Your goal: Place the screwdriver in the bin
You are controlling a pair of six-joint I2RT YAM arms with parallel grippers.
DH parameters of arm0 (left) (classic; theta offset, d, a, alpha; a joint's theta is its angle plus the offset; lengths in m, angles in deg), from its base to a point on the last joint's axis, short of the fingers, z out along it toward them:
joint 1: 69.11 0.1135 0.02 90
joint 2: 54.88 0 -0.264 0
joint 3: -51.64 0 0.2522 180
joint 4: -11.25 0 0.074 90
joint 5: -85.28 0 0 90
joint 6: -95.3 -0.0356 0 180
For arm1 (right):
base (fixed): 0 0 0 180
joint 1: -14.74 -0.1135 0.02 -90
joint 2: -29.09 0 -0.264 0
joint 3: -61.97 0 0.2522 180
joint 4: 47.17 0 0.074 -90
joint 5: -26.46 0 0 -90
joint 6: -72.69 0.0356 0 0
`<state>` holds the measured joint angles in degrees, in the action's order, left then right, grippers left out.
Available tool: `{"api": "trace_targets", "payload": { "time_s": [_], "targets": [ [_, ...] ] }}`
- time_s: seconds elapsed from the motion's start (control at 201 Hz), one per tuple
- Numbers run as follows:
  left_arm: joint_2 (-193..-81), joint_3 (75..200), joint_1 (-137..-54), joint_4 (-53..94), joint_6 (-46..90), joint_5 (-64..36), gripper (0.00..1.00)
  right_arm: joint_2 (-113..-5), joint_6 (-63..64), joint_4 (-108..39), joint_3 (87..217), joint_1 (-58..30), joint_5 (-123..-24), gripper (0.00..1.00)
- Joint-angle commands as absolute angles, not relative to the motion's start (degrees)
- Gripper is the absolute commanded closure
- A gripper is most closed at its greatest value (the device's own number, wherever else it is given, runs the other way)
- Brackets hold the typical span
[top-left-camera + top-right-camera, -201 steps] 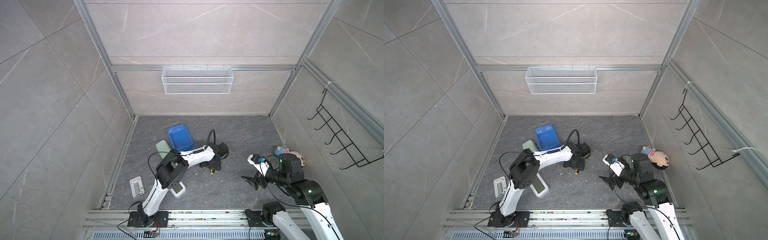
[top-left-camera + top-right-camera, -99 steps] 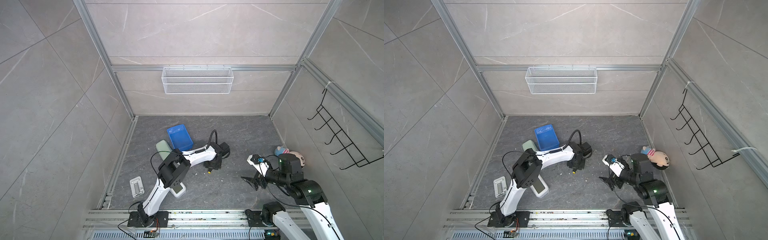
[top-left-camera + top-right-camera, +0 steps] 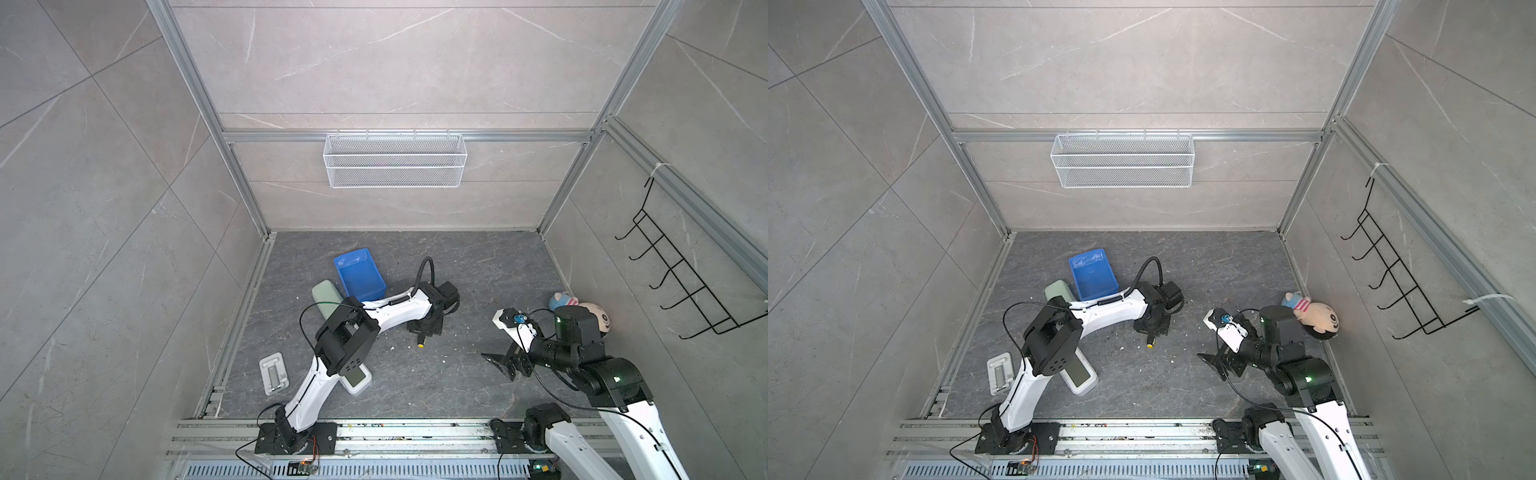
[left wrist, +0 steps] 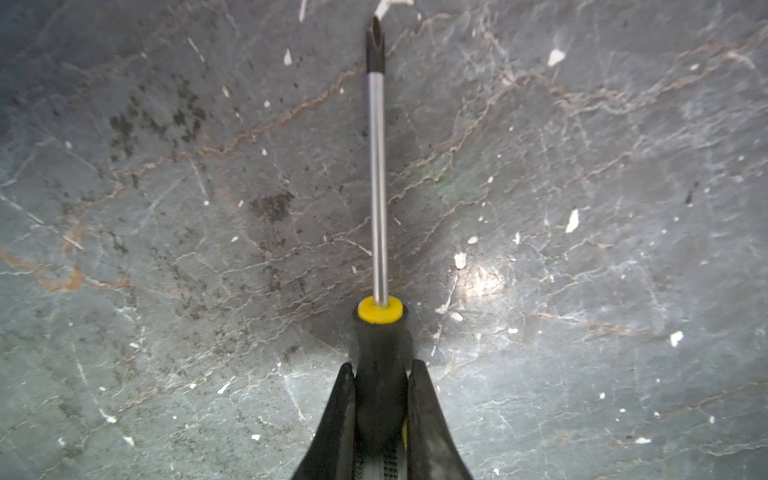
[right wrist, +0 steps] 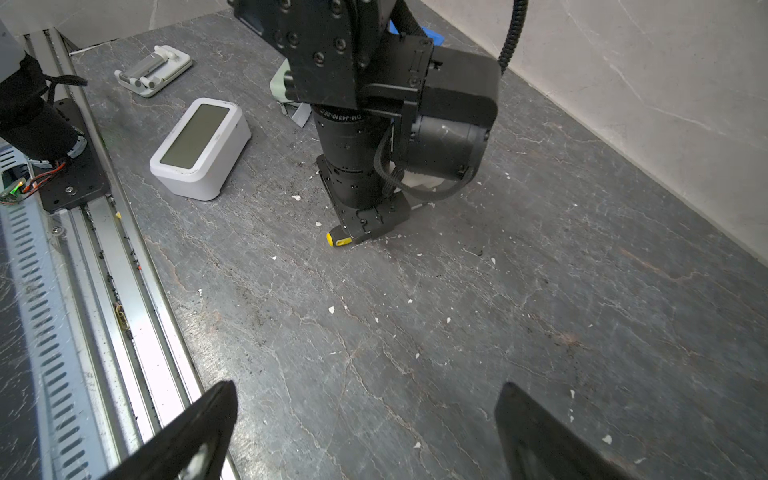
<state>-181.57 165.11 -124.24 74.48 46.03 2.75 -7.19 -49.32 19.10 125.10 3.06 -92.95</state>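
Okay, left hand (image 4: 381, 368) clamped on the screwdriver (image 4: 377, 187) handle.
I worry the shaft swings in that pinch and clips the bin (image 3: 359, 276) rim; right hand (image 5: 365, 390) wide, empty.

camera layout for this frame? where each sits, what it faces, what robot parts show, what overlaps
Top views: stereo pair high overhead, looking down at the floor; left arm, right arm, bin show.
Left wrist: faces the floor along the screwdriver; only the left gripper shows, shut on its handle.
Right wrist: low, looking across the floor at the left arm; open right gripper shows.
Shared: all views show the screwdriver.
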Motion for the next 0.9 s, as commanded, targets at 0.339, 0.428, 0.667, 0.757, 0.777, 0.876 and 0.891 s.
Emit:
{"api": "trace_targets", "payload": {
  "time_s": [0.339, 0.428, 0.667, 0.757, 0.777, 0.876, 0.891],
  "targets": [
    [-175.77, 165.16, -124.61, 77.04, 45.55, 5.3, 1.0, -7.99, -49.26, 19.69, 126.71, 2.63, -94.23, 0.01],
    [-174.82, 165.41, -124.56, 77.15, 45.39, 5.91, 1.0, -8.01, -49.03, 19.61, 127.02, 2.68, -94.61, 0.01],
    [-174.0, 168.66, -123.82, 77.92, 45.14, 6.48, 1.0, -8.25, -47.26, 17.95, 128.71, 2.66, -96.19, 0.01],
    [-173.54, 169.91, -123.13, 78.22, 44.94, 6.82, 1.0, -8.27, -46.55, 16.48, 128.75, 2.66, -96.9, 0.01],
    [-173.45, 170.19, -122.87, 78.34, 44.94, 6.84, 1.0, -8.29, -46.31, 15.89, 128.65, 2.64, -97.08, 0.01],
    [-172.6, 170.87, -121.46, 78.34, 44.95, 6.8, 1.0, -8.21, -44.0, 12.19, 128.05, 2.61, -97.84, 0.01],
    [-172.45, 170.83, -121.22, 78.2, 44.94, 6.94, 1.0, -8.21, -43.59, 11.45, 127.9, 2.57, -97.97, 0.01]
  ]
}}
